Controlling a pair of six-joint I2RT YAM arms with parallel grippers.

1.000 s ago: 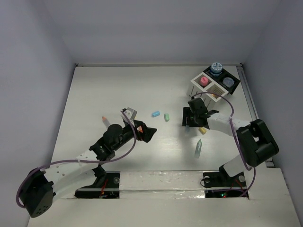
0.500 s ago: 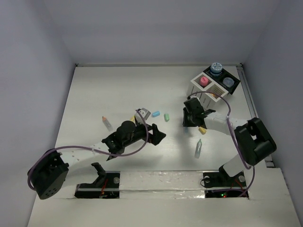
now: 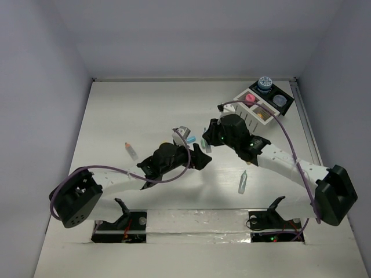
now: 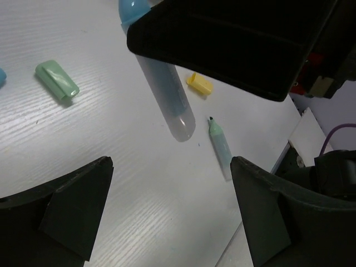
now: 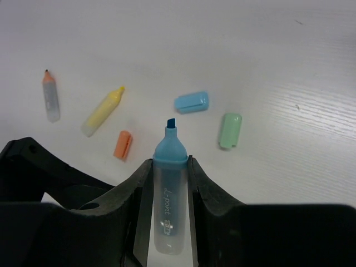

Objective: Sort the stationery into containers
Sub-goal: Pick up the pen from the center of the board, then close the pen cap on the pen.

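My right gripper (image 5: 169,167) is shut on an uncapped blue highlighter (image 5: 168,192), tip pointing away, and holds it above the table's middle (image 3: 208,139). That highlighter also shows in the left wrist view (image 4: 167,97). My left gripper (image 4: 171,162) is open and empty, just left of the right one (image 3: 201,160). On the table lie a blue cap (image 5: 191,102), a green cap (image 5: 230,130), an orange cap (image 5: 123,144), a yellow highlighter (image 5: 103,111), an orange-tipped stick (image 3: 131,150), a yellow cap (image 4: 199,83) and a green highlighter (image 3: 243,182). The white slatted box (image 3: 257,114) stands at the back right.
The white box holds a pink-capped bottle (image 3: 250,98), and the black tray section a blue-patterned pot (image 3: 265,84) and a grey cup (image 3: 280,99). The two grippers are close together over the middle. A rail (image 3: 307,133) runs along the table's right edge.
My right arm has swung left from beside the box to the table's middle, carrying the blue highlighter. My left gripper has reached further right, towards it.
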